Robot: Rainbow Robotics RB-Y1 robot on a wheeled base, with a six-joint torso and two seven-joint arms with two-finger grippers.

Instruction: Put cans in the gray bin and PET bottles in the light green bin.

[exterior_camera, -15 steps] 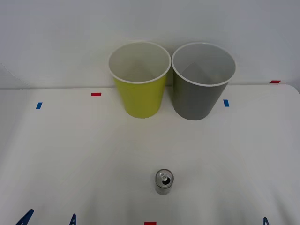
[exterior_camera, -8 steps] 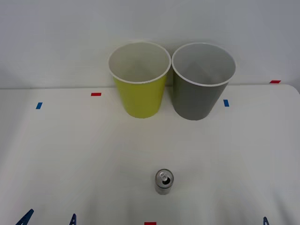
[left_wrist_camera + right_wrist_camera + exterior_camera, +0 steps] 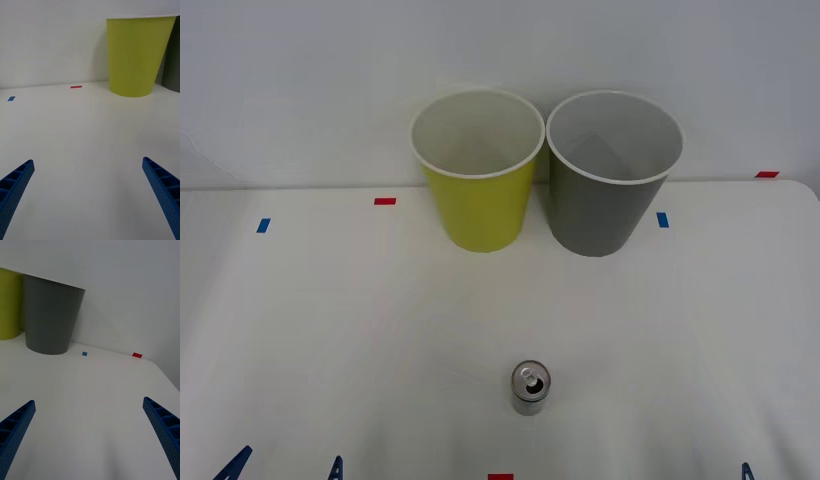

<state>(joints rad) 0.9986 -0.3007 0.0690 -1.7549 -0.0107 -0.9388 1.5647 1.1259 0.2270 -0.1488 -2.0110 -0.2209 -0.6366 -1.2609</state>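
The can (image 3: 530, 388) stands upright on the white bench (image 3: 330, 320), near its front edge and roughly centred, pull-tab top facing up with the mouth opening visible. It is well apart from both bins. The green bin (image 3: 478, 170) and the gray bin (image 3: 613, 172) stand side by side at the back of the bench, rims nearly touching, green on the robot's left, gray on the right. Both look empty from above.

Left claw (image 3: 88, 198): fingers spread wide apart, holding nothing, low at the front left of the bench and facing the green bin. Right claw (image 3: 88, 438): fingers likewise wide apart and empty, low at the front right, facing the gray bin. Neither is near the can yet.

Handling, as judged: the can appears opened, so probably empty or nearly so, hence light and easy to tip with a sideways nudge. Thin metal wall, stiff enough but likely to dent under a hard squeeze; smooth surface may slip. Best hold looks to be across the mid-height of the cylinder, fingers on opposite sides, moderate force. The gray bin is the target; the right claw sits on that side.

Small blue and red tape marks (image 3: 385, 201) dot the bench.
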